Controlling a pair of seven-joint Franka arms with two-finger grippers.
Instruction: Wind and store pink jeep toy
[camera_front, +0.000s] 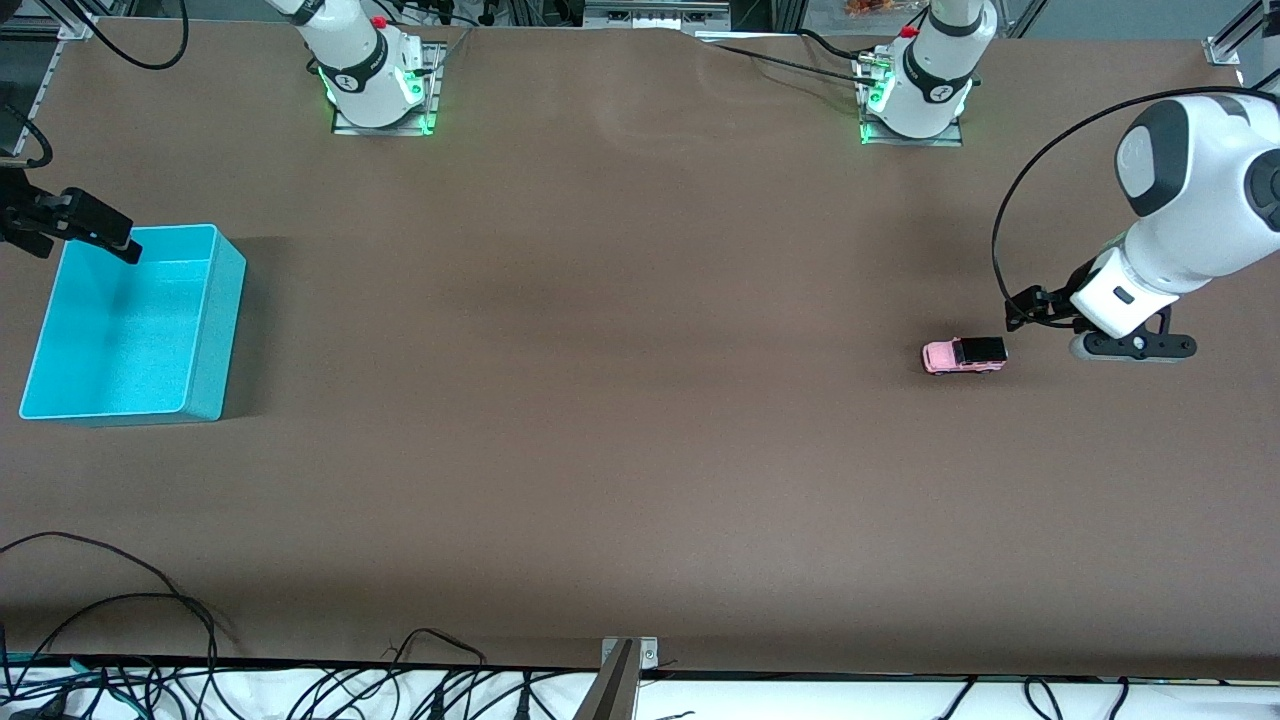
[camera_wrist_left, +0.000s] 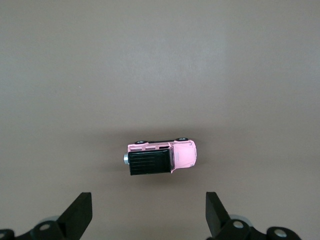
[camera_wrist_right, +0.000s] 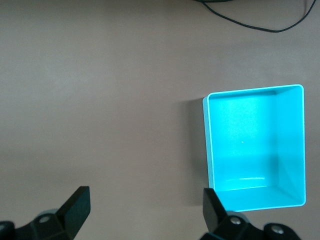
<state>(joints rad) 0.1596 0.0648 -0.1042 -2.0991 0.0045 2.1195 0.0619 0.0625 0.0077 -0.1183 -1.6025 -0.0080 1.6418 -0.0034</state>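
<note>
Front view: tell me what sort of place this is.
Probably a robotics lab bench set up for recording. Two arm bases are bolted along the brown-covered table, loose cables trail along its near edge, and only a pink jeep toy and a turquoise bin are laid out.

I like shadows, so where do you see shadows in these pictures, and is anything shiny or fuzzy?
Front view: the turquoise bin throws a dark shadow on the table toward the left arm's end; green lights glow at both arm bases. Left wrist view: a soft dark patch surrounds the pink jeep toy, which looks sharp. Right wrist view: the bin's floor shows a paler band of light.
</note>
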